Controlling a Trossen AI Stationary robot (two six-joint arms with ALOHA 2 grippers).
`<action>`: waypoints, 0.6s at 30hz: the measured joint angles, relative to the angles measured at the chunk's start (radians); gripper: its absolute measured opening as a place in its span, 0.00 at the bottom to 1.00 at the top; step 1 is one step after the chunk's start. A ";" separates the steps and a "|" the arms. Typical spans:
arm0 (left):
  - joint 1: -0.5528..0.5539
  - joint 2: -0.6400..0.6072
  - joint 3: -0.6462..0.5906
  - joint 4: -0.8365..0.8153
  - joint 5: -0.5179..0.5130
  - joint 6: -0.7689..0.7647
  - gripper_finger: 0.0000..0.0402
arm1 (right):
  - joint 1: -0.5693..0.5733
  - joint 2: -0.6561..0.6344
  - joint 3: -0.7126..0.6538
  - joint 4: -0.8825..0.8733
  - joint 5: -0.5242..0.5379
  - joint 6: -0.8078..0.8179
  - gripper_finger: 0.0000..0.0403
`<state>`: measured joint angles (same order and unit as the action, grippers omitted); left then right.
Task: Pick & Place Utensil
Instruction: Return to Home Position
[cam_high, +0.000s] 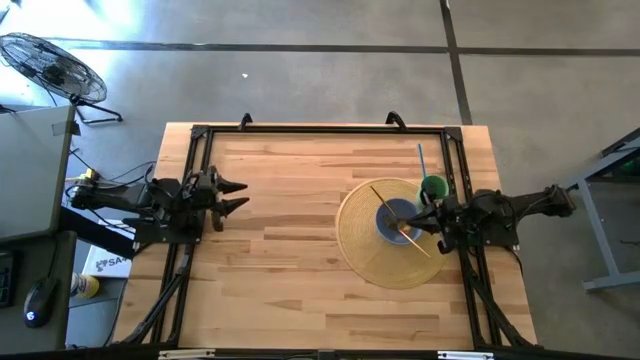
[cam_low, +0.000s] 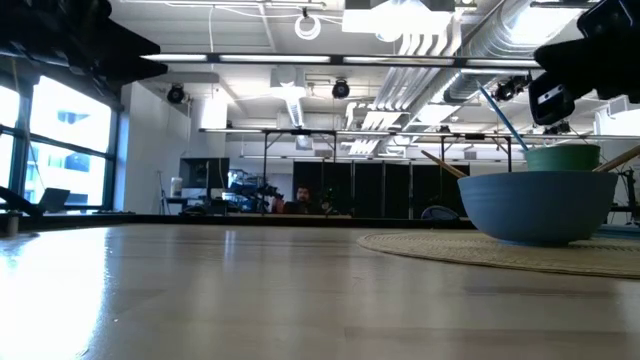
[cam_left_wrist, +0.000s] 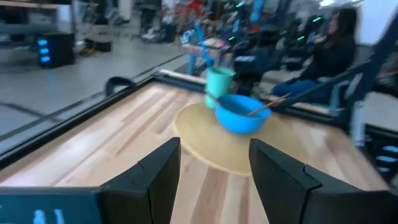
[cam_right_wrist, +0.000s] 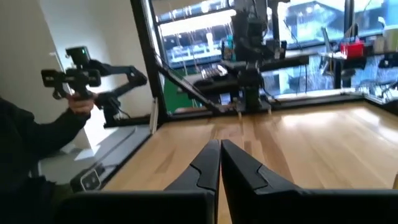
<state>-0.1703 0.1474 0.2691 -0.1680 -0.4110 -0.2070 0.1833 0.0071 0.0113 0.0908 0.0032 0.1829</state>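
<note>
A blue bowl (cam_high: 393, 220) stands on a round woven mat (cam_high: 365, 255) at the table's right side. Thin wooden sticks (cam_high: 385, 198) lean in the bowl, their ends over its rim. Beside the bowl, toward the far right, a green cup (cam_high: 434, 188) holds a blue utensil (cam_high: 421, 160) that leans out toward the far edge. My right gripper (cam_high: 428, 222) hovers at the bowl's right rim, and its fingers (cam_right_wrist: 219, 155) are shut with nothing showing between them. My left gripper (cam_high: 236, 196) waits open at the table's left, with the bowl (cam_left_wrist: 239, 115) and cup (cam_left_wrist: 219, 79) far ahead of it.
A black frame (cam_high: 320, 128) runs along the table's far edge and down both sides. Bare wood lies between the two arms (cam_high: 290, 220). A fan (cam_high: 50, 65) stands on the floor beyond the far-left corner. A person (cam_right_wrist: 37, 137) with a handheld controller is beside the table.
</note>
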 joint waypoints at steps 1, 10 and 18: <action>0.000 -0.015 -0.018 0.021 0.019 0.001 0.47 | 0.000 0.000 0.000 -0.013 0.000 0.000 0.02; 0.000 -0.141 -0.135 0.165 0.078 0.075 0.39 | 0.000 0.000 0.000 -0.032 0.001 0.000 0.01; 0.000 -0.140 -0.199 0.241 0.178 0.098 0.18 | 0.000 0.004 0.000 -0.040 0.001 0.000 0.02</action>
<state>-0.1703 0.0071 0.0701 0.0730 -0.2326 -0.1089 0.1833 0.0109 0.0113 0.0505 0.0040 0.1825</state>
